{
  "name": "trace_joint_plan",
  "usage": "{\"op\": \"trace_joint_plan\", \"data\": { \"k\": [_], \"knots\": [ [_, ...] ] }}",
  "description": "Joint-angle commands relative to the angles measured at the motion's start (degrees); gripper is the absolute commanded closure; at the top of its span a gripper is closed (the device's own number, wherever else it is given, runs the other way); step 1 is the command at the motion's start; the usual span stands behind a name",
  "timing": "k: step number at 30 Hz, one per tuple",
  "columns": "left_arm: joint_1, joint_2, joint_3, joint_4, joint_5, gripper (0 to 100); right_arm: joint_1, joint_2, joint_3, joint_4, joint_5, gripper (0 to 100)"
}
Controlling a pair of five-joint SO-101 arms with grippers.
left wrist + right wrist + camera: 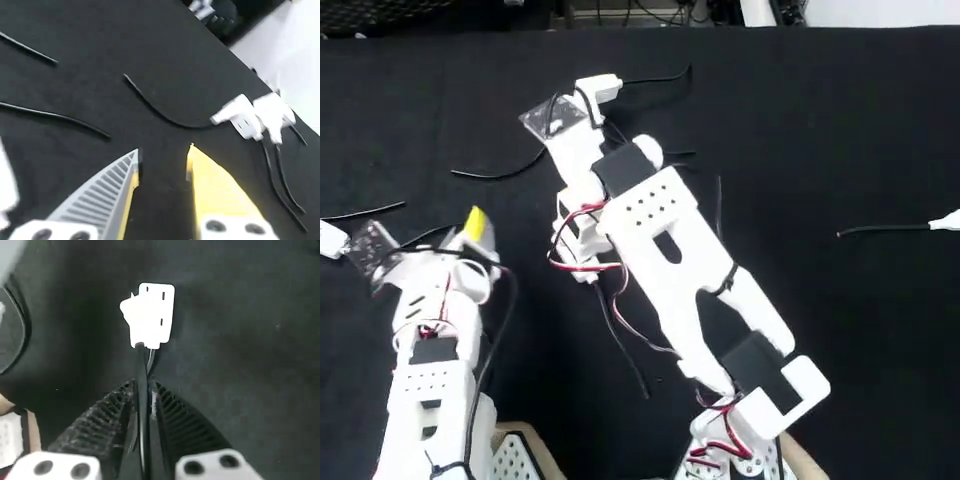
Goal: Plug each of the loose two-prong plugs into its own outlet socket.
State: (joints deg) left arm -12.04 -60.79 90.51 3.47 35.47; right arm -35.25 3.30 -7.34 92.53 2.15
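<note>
Cord [141, 360] apparently pinched by right gripper [143, 386].

The right gripper [143, 386] pinches the black cord [141, 365] just behind the white plug [150, 315].

Two arms side by side on the worktop [800, 120]

We find the left gripper [163, 152] near the left edge, a plug [330, 240] just beside it on its left. The right gripper [142, 385] sits farther back at centre, an outlet block [150, 315] just beyond its fingers, a plug's cord [140, 360] running back between them. Another plug [947, 220] lies well apart at the right edge.
</note>
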Motion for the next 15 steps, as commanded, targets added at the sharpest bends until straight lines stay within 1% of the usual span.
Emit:
{"op": "trace_joint_plan", "data": {
  "k": [1, 3, 4, 7, 10, 13, 15],
  "knots": [
    [-6.7, -1.0, -2.9, -1.1, 0.4, 84, 0.6, -2.0, 2.5, -1.4, 3.0, 98.3],
    [-8.6, -1.0, -2.9, -1.1, 0.4, 84, 0.7, -2.0, 3.6, -0.4, 5.9, 97.5],
    [-8.8, -1.0, -2.9, -1.1, 0.4, 84, 0.7, -2.0, 3.9, 0.6, 7.6, 95.4],
    [-7.9, -1.0, -2.9, -1.1, 0.4, 84, 0.9, -2.0, 5.3, 3.0, 11.4, 84.7],
    [-7.3, -1.0, -2.9, -1.1, 0.5, 84, 2.9, -2.1, 5.8, 0.4, 10.9, 77.2],
    [-7.0, -0.9, -2.6, -3.6, 0.7, 84, 5.5, -2.1, 5.5, -3.5, 9.0, 77.1],
    [-7.0, -0.9, -2.2, -4.9, 0.7, 84, 5.9, -2.1, 5.8, -6.2, 7.6, 77.3]
  ]
}}
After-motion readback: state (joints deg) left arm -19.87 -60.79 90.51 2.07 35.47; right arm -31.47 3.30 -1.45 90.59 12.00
